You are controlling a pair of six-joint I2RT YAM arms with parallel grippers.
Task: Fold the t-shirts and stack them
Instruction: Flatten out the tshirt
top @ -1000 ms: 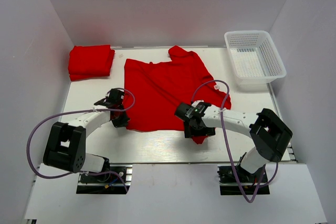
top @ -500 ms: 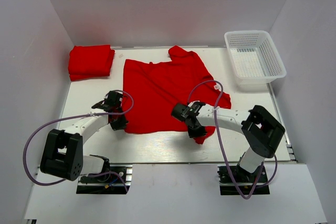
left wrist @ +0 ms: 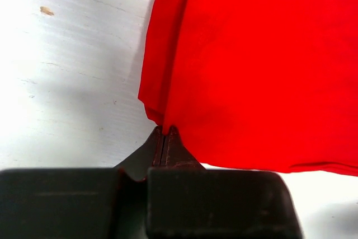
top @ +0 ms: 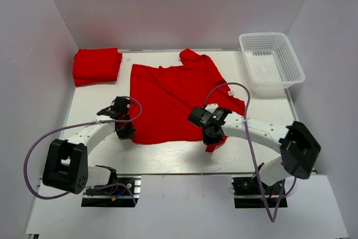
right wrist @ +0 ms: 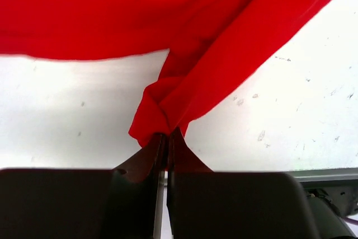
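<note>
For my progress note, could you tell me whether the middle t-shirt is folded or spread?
Spread: the t-shirt lies open, near corners pinched by the left gripper and right gripper.

The light is bright and even, coming from overhead. The white table (top: pixel 168 159) and pale walls (top: pixel 50 37) throw it back, so shadows stay soft. From above everything is sharp, with only faint grey shade under the arms. Down at the left gripper (left wrist: pixel 165 132), the tabletop blows out to white glare toward the upper left, and a soft grey band of shadow lies beside the spread t-shirt (left wrist: pixel 251 71). Its dark housing is a blurred block up close, as is the right gripper's (right wrist: pixel 166 136). The red cloth is so saturated that folds barely read.
</note>
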